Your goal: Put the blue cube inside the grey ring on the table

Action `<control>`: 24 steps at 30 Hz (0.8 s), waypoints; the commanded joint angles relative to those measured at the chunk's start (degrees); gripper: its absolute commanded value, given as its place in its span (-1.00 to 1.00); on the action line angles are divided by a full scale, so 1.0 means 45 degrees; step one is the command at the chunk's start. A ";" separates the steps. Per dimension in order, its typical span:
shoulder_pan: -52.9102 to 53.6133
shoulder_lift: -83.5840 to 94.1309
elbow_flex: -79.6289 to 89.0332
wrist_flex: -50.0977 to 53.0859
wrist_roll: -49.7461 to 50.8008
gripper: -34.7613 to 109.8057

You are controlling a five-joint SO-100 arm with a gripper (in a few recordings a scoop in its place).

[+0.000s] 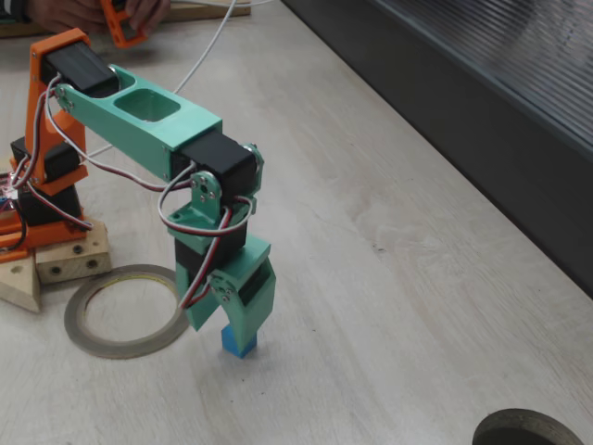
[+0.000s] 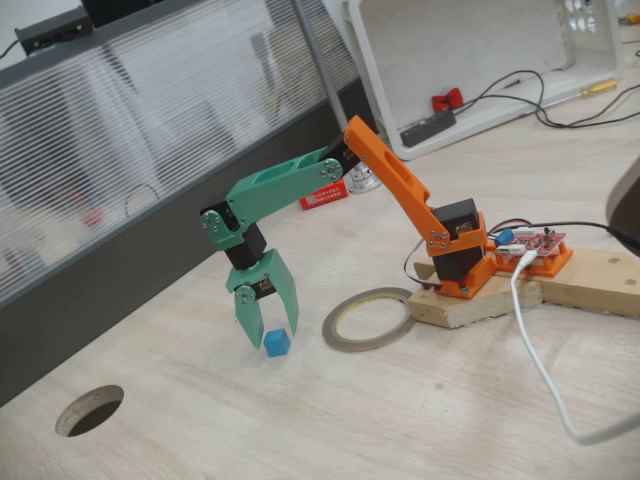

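The hand [image 2: 270, 337] is seen spread, fingers lowered around the blue cube [image 2: 277, 344], which rests on the counter [image 2: 400, 420] just beside the grey ring [image 2: 368, 318], outside it.

One fixed view looks down steeply from close by, facing the dark ribbed panel [image 1: 482, 102] toward 1 o'clock — the arm's base sits at 9 o'clock. The other fixed view stands farther back and lower, on the opposite side, with the base at 3 o'clock and the panel at 10 o'clock. Both share the tabletop [image 1: 398, 278] [image 2: 400, 420], the claw [image 1: 243, 326] [image 2: 270, 325], the blue cube [image 1: 239, 344] [image 2: 277, 343] and the grey ring [image 1: 125, 311] [image 2: 368, 318].
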 commanded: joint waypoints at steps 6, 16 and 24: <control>0.0059 0.0117 -0.0391 0.0293 0.0098 0.05; 0.0059 0.0098 -0.0371 0.0293 0.0098 0.04; 0.0059 0.0078 -0.0371 0.0273 0.0098 0.04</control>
